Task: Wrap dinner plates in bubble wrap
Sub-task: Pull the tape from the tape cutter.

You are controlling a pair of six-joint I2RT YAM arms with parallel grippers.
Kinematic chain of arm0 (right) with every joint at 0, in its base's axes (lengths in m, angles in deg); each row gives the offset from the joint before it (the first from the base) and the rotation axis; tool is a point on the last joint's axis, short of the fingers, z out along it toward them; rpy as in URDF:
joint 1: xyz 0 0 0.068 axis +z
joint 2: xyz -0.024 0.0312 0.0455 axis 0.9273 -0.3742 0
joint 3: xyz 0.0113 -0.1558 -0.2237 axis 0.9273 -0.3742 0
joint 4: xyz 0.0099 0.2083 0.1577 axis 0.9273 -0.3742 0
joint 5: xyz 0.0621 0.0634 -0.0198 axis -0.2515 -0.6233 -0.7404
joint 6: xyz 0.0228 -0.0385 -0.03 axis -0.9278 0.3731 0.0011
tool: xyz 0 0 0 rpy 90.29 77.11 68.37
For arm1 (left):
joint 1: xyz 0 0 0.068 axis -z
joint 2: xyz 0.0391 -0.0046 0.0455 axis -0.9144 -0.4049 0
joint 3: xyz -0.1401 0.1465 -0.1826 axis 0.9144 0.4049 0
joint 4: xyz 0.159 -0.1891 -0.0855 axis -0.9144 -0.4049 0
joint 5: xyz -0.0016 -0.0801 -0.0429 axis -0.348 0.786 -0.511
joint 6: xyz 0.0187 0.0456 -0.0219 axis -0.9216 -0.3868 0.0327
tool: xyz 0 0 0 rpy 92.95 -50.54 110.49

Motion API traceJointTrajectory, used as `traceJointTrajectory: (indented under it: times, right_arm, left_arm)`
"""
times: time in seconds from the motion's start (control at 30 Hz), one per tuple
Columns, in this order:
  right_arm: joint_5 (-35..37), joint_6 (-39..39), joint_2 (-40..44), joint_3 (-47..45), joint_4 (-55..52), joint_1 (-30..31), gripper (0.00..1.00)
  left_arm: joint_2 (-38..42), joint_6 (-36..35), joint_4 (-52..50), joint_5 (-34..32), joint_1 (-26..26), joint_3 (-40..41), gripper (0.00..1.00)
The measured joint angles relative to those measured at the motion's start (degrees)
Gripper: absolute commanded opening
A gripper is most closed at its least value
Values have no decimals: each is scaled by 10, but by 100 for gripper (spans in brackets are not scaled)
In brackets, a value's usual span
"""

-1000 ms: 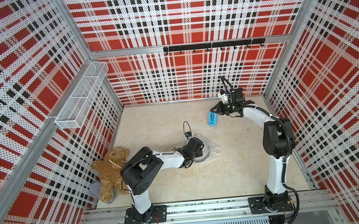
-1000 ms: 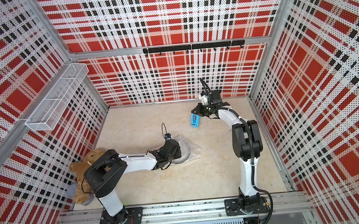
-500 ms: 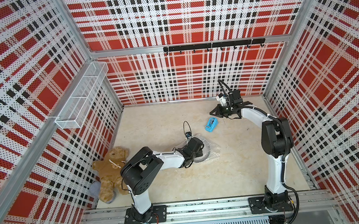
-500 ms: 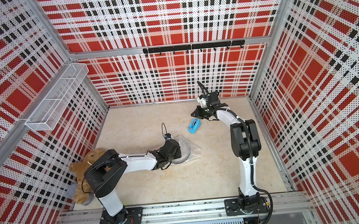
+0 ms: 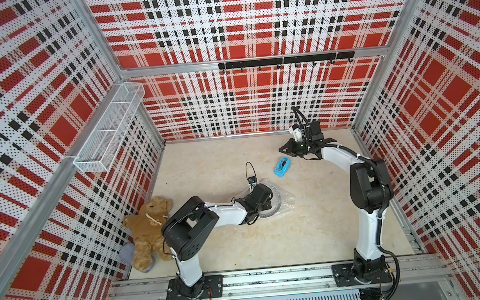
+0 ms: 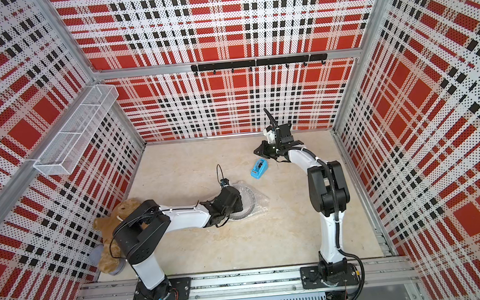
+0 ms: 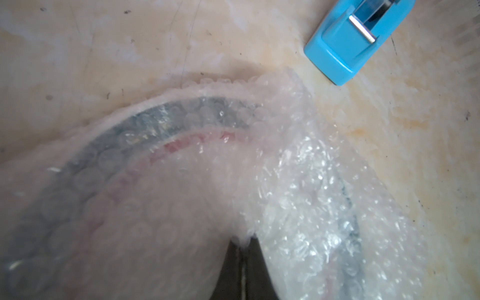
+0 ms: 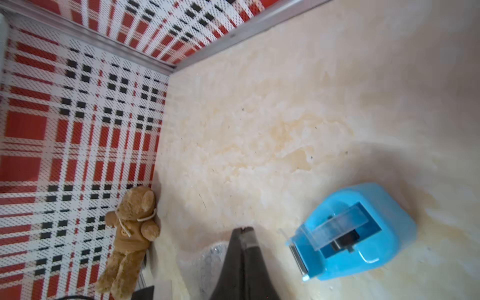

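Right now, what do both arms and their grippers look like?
Both the left arm and right arm have white link shells, bulky black joint housings and black base plates. Black cables run along them; one loops above the left wrist. The left gripper and right gripper are black, tapering to a narrow wedge.

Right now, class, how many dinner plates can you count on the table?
1: the dinner plate lies in the middle of the table, covered by the bubble wrap, under the left gripper. Another could hide beneath; none shows.
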Motion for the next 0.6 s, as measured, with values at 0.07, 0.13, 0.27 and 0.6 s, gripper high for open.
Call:
traceJointTrajectory:
  times: [0.07, 0.13, 0.27, 0.6]
  right_arm:
    - [1, 2, -2, 10, -16, 1, 0]
    - [11, -4, 3, 4, 5, 2, 0]
    - [15, 6, -3, 34, -30, 5, 0]
    - [29, 14, -1, 45, -31, 20, 0]
  left_arm:
    - [0, 0, 0, 0, 0, 0, 0]
    - [0, 0, 0, 0, 0, 0, 0]
    - [0, 0, 0, 0, 0, 0, 0]
    - [0, 0, 1, -2, 1, 0, 0]
